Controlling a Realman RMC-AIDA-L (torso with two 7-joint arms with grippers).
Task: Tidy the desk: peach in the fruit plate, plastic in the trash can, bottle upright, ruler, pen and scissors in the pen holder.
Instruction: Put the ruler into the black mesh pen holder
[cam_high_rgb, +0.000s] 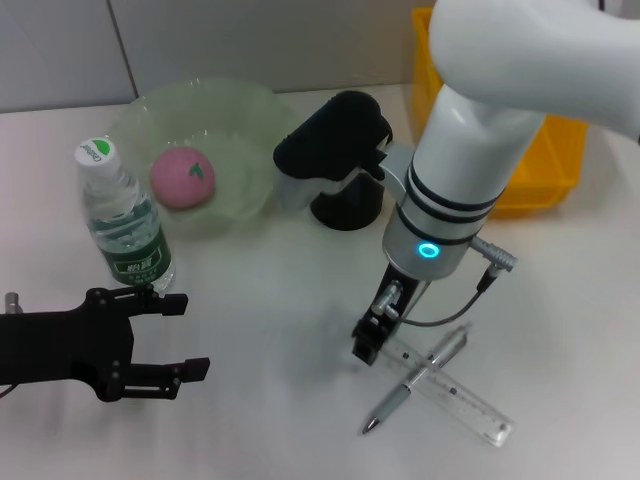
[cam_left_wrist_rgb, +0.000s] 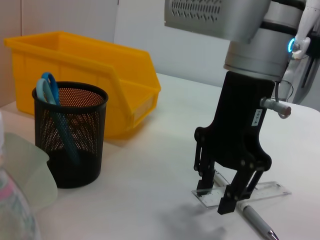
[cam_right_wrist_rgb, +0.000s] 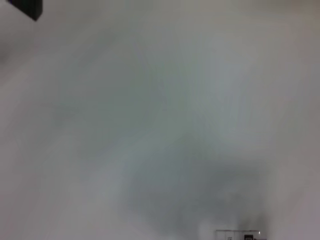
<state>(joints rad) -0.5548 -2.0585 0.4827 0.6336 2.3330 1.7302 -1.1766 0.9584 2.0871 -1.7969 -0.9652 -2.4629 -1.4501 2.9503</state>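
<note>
- Our right end effector sits fingers apart, straddling the ruler end, pen crossing it, near the worktop front edge.
- Left end effector spread, idle at the front-left.

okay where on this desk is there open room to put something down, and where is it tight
Bare desk lies between the bottle, the left gripper and the right gripper. Another bare strip runs between the yellow bin and the ruler. It is crowded where the right gripper stands over the ruler and pen, and between fruit plate and pen holder.

head view looks down on desk, left wrist view low, sideways, both sharing ruler
</note>
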